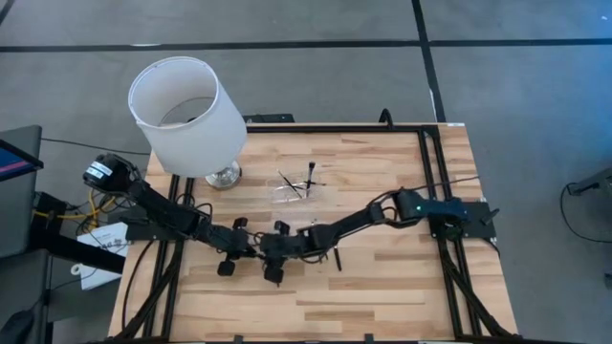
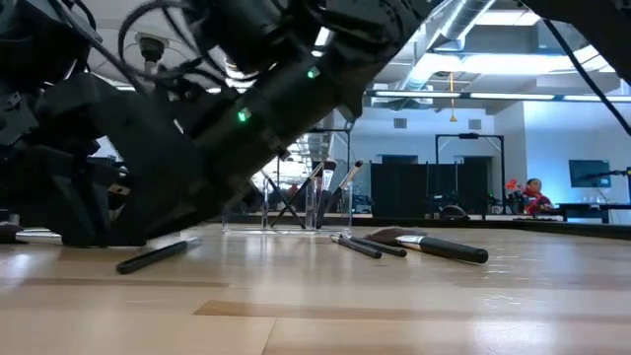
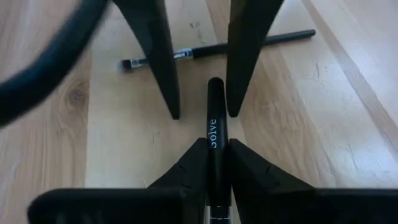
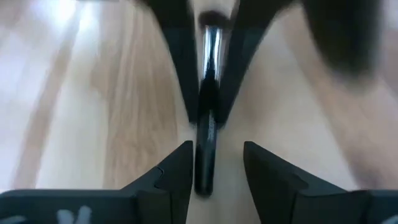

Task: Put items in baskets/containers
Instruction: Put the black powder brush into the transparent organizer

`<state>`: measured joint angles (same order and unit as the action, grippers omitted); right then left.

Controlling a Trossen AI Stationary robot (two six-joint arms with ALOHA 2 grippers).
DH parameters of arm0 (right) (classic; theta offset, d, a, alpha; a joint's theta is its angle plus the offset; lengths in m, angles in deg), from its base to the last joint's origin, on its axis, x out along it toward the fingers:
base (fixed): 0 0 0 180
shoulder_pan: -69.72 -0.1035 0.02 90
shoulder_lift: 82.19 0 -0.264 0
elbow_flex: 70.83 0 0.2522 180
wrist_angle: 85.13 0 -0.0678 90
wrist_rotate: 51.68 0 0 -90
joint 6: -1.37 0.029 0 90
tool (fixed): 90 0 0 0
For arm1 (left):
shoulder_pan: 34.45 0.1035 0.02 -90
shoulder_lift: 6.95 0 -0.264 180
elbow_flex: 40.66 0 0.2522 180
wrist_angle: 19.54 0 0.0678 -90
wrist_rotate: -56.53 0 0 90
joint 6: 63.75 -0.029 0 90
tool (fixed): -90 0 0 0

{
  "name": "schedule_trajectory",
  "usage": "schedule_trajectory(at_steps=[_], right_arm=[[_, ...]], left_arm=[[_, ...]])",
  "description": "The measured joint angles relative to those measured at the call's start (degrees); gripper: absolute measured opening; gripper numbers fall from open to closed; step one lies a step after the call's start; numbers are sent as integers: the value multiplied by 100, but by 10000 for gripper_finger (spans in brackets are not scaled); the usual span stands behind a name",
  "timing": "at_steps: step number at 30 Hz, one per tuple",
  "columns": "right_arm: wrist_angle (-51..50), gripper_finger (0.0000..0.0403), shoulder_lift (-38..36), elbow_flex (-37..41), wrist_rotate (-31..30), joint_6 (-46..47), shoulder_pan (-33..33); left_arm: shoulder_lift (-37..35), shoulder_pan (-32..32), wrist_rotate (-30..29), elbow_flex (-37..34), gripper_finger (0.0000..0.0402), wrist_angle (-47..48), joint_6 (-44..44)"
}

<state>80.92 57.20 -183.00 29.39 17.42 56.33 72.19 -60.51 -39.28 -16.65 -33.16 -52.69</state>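
Brush (image 3: 215,140) handle, white lettering reads "Solve"

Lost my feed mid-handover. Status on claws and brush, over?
Left claw shut on slim black makeup brush. Right claw open, straddling its handle end. Clear plastic holder has some brushes standing inside. Another loose brush lies just beyond the claws.

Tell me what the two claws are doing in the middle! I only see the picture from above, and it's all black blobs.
Observer: The left gripper is shut on a brush, holding its black handle.
Operator: And the other claw?
Observer: The right gripper is open. Its fingers sit either side of that handle's free end without pinching it.
Operator: Are any in the box?
Observer: Yes. The low view shows several standing brushes leaning inside the clear holder.
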Motion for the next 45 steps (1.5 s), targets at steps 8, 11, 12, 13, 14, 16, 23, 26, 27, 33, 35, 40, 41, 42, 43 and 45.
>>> schedule_trajectory(at_steps=[8,11,12,13,14,16,23,26,27,33,35,40,41,42,43,45], right_arm=[[-234,122,43,-152,-2,-3,-2],[-299,97,43,-158,-5,-16,2],[-348,86,43,-160,-9,-18,5],[-373,74,43,-162,-11,-18,9],[-382,61,43,-163,-13,-19,15],[-350,35,43,-160,-22,-16,34],[-409,27,24,-158,-14,-107,35],[-817,28,-118,-149,0,-101,35],[-991,28,-198,-142,-30,-101,35],[-2351,28,-986,-136,-747,-88,-76],[-2975,28,-1294,-139,-1251,-74,-169],[-4529,28,-2064,-86,-2821,293,-533],[-4654,28,-2231,-9,-3082,372,-610],[-4676,28,-2413,132,-3335,459,-684],[-4634,28,-2590,337,-3565,536,-752],[-4215,28,-2968,884,-3833,699,-855]], left_arm=[[8,0,-214,-11,52,-99,2],[8,2,-214,-12,52,-265,3],[8,2,-214,-12,51,-273,3],[8,3,-233,-12,50,-269,4],[8,5,-258,-12,49,-269,5],[8,7,-279,-12,50,-266,4],[6,-6,-356,-12,85,-357,-1],[-63,-2,-490,-4,99,-650,-20],[-144,-5,-491,28,103,-711,-46],[-1095,-8,-717,97,123,-740,-226],[-1500,-22,-966,97,126,-761,-234],[-2286,-20,-1088,95,122,-744,-501],[-2381,-14,-1088,95,121,-739,-501],[-2460,-3,-1088,95,120,-723,-500],[-2511,-1,-1093,95,120,-733,-490],[-2556,15,-1118,95,120,-738,-484]])
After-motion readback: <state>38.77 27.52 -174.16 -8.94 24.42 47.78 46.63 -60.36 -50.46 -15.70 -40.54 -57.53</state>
